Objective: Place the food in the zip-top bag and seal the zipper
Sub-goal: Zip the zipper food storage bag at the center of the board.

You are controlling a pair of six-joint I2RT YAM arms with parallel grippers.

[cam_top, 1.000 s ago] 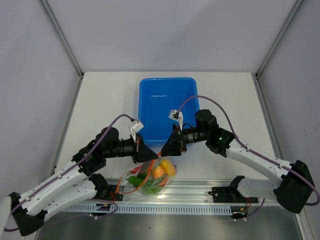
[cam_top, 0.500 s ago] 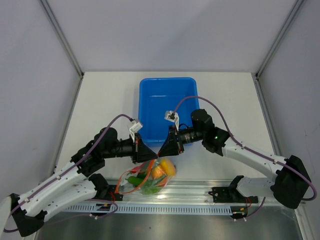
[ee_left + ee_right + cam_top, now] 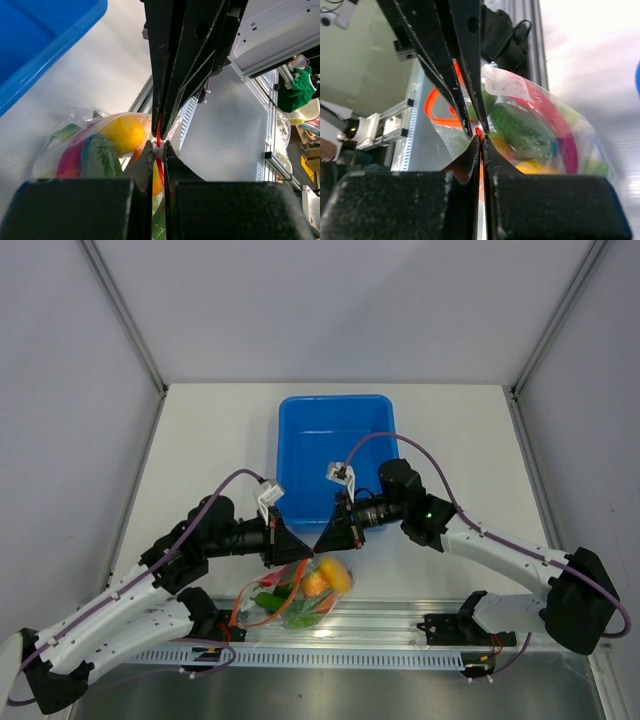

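Zipper (image 3: 159, 129) now clamped by right tool (image 3: 481, 141), open a second ago, left tool (image 3: 158, 146) still pinching it

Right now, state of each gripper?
left gripper: closed, pinching the zipper.
right gripper: closed, pinching the zipper too, right beside the left gripper.

One zip-top bag (image 3: 292, 604), one blue bin (image 3: 335, 425)

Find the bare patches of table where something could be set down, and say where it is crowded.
Free: the table left of the blue bin, right of it, and the strip behind it. Crowded: in front of the bin, where the left gripper and right gripper meet on the zipper of the zip-top bag.
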